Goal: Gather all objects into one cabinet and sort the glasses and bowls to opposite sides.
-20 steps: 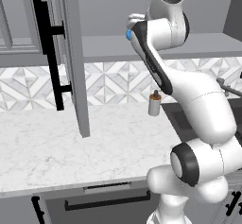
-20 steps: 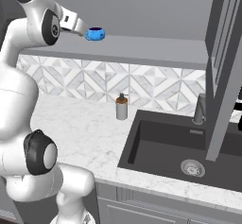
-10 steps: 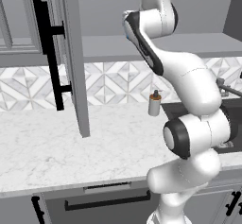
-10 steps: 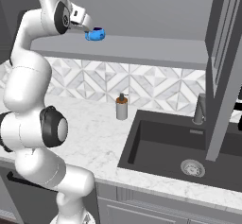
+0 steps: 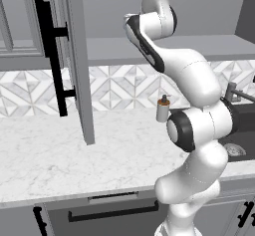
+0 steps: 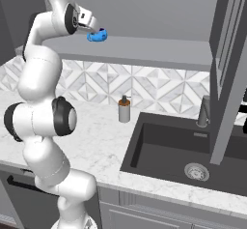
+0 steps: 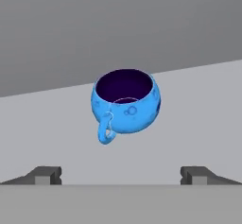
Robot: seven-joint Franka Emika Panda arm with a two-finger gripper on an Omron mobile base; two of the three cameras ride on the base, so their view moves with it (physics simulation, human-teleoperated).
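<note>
And there's the small blue cup [image 7: 125, 106], sitting upright on the flat grey shelf [image 6: 159, 49] of the wall cabinet — round, bright blue, dark inside, with a little loop of a handle curling off its lower left as the hand view has it. From the right base view the same blue cup [image 6: 98, 35] stands near the left end of the shelf, close to the back wall. The gripper [image 7: 120, 173] is right in front of it, jaws spread wide with nothing between them; the two dark fingertips [image 7: 45, 175] stand well apart at the bottom of the hand view, and the cup lies beyond them, clear of both. In the right base view the gripper [image 6: 95, 28] is just beside the cup, at shelf height; whether it touches is hard to tell from that side.

Out from there — the white arm [image 5: 191, 80] rises tall from the base and bends back toward the shelf. The tall grey door [image 5: 74, 60] of the cabinet hangs open on the left of the left base view, its long black bar handle [image 5: 50, 46] facing the camera. Below, on the marble table [image 5: 60, 155], a soap dispenser [image 6: 124, 110] stands against the patterned backsplash, just left of the dark sink [image 6: 188, 150] and its faucet [image 6: 204, 111].
</note>
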